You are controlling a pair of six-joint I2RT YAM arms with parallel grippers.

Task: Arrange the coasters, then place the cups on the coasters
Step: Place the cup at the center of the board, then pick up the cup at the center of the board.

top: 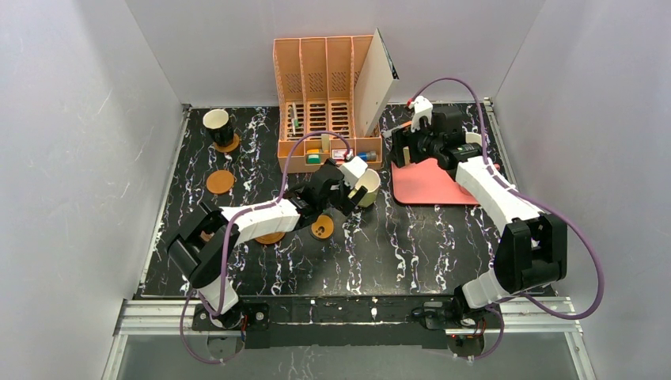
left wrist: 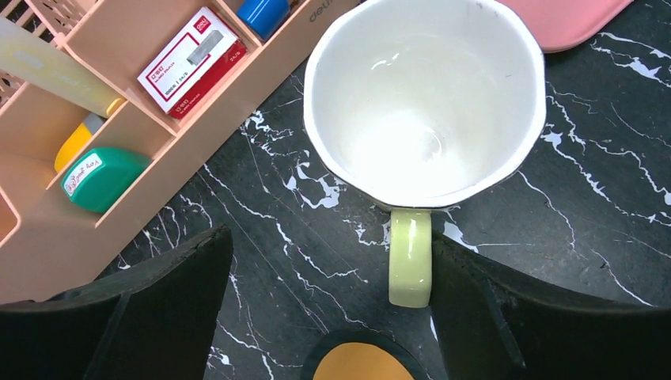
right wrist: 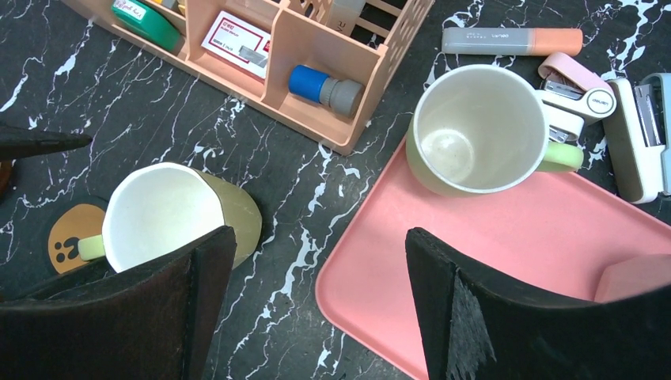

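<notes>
Top: left gripper (top: 352,192) is at the yellowish mug (top: 369,188), which stands on the surface by the organizer (top: 328,103). Black mug (top: 217,123) is already on a coaster. Marked coaster (top: 322,228) is bare and near, the likely target.
Left wrist: jaws spread, straddling the mug handle without touching. Nothing held; looks lined up for a handle grab.
Right wrist: right gripper (right wrist: 316,237) released, empty, over the tray (right wrist: 514,237) edge. Green mug (right wrist: 479,131) on the tray, probably next.
</notes>
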